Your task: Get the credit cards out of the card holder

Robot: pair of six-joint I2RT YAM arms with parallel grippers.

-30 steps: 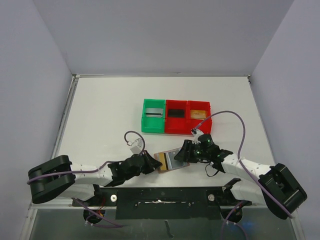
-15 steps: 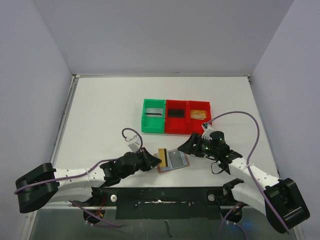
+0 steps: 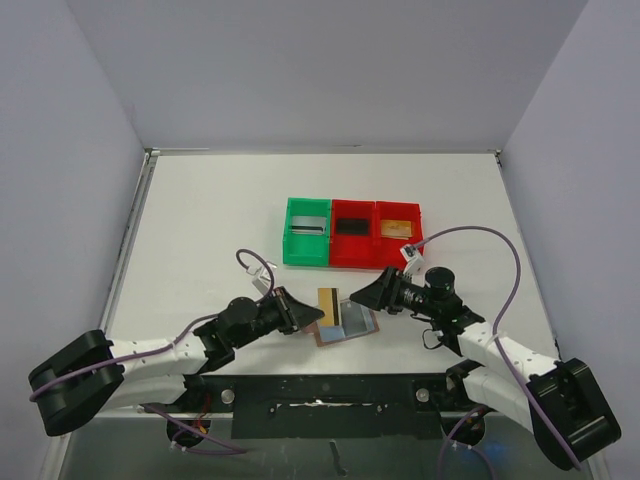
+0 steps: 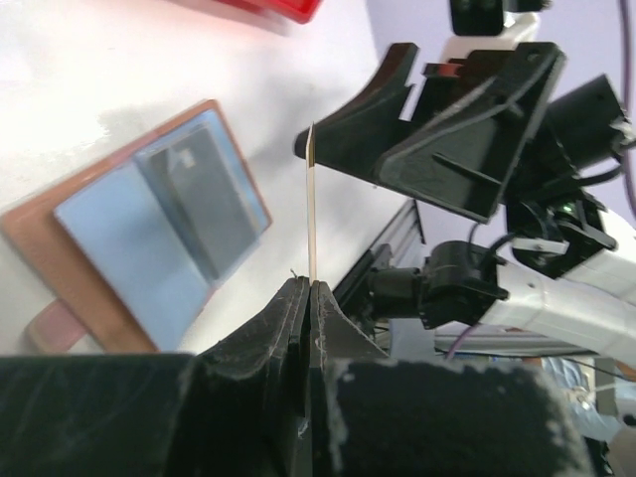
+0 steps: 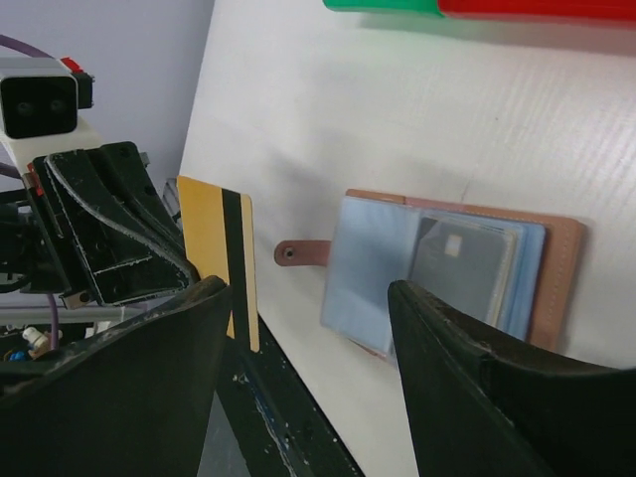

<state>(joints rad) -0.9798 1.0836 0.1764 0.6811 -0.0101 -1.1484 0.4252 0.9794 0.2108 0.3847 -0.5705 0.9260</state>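
Pinching a gold card (image 3: 327, 303), left gripper (image 3: 310, 314) is hovering lower centre, seemingly clear of the card holder (image 3: 356, 321); right gripper (image 3: 362, 294) is gaping.

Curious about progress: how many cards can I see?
5: grey card, black card and gold card in the three bins, a striped gold card in the left claw, another card inside the open wallet. Others may be hidden.
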